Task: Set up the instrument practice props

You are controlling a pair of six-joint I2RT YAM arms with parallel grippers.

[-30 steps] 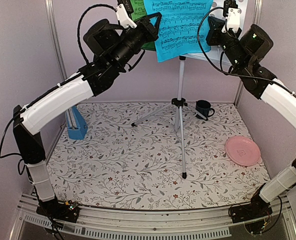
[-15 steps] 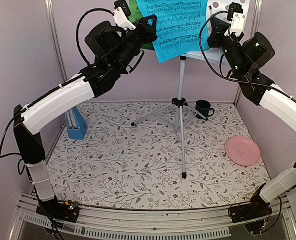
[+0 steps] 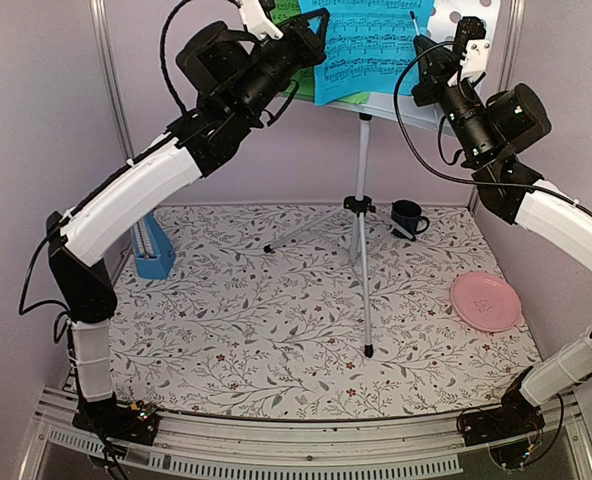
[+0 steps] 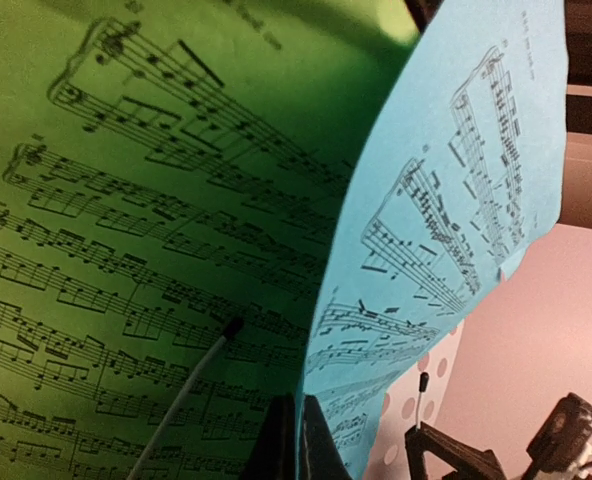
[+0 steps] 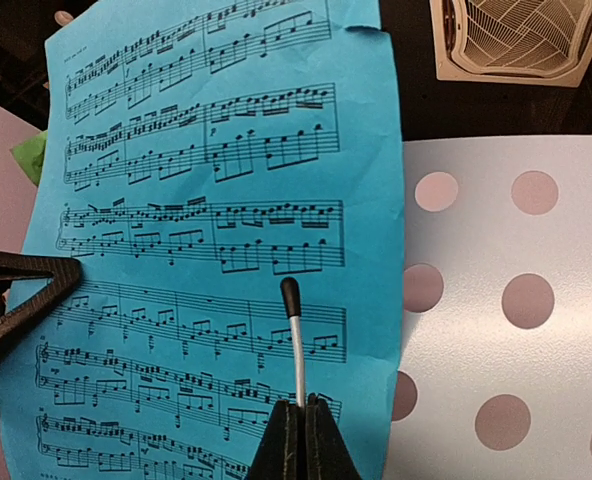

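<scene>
The silver tripod music stand (image 3: 362, 200) stands mid-table, its perforated desk (image 3: 468, 14) at the top edge of the overhead view. A blue sheet of printed music (image 3: 368, 45) hangs in front of the desk, partly over the green sheet (image 4: 126, 200). My left gripper (image 3: 313, 30) is shut on the blue sheet's (image 4: 456, 200) left edge. My right gripper (image 5: 296, 405) is shut on the stand's thin white page-holder wire (image 5: 296, 340), which lies across the blue sheet (image 5: 206, 230). The blue pyramid metronome (image 3: 156, 245) stands at the left wall.
A dark blue mug (image 3: 408, 217) sits behind the stand's legs, and a pink plate (image 3: 486, 301) lies at the right. The tripod's front leg (image 3: 366, 320) reaches toward the near table edge. A second wire holder (image 4: 191, 385) lies over the green sheet.
My left arm has risen and carried the blue sheet higher up the desk. The right gripper has stayed at about the same place along the desk, still shut.
</scene>
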